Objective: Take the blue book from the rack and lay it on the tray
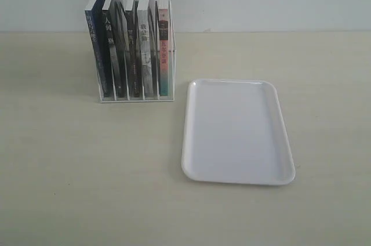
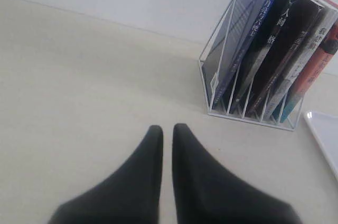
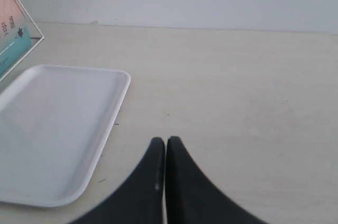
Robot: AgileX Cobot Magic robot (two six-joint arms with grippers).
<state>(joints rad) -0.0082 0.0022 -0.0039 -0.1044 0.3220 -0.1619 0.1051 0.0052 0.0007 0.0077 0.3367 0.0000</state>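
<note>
The blue book [image 1: 94, 49] stands upright in the leftmost slot of the white wire rack [image 1: 136, 98], its dark blue spine facing forward. In the left wrist view the blue book [image 2: 237, 39] leans in the rack [image 2: 248, 115], well beyond my left gripper [image 2: 168, 129], which is shut with nothing in it. The white tray [image 1: 235, 133] lies flat to the right of the rack, with nothing on it. Above bare table beside the tray [image 3: 53, 129], my right gripper [image 3: 165, 140] is shut with nothing in it. Neither gripper shows in the exterior view.
Two black-spined books [image 1: 130, 54], a pale-spined book and a pink-and-teal-spined book [image 1: 164, 54] fill the other slots. A pale wall runs close behind the rack. One corner of the tray [image 2: 325, 134] shows in the left wrist view.
</note>
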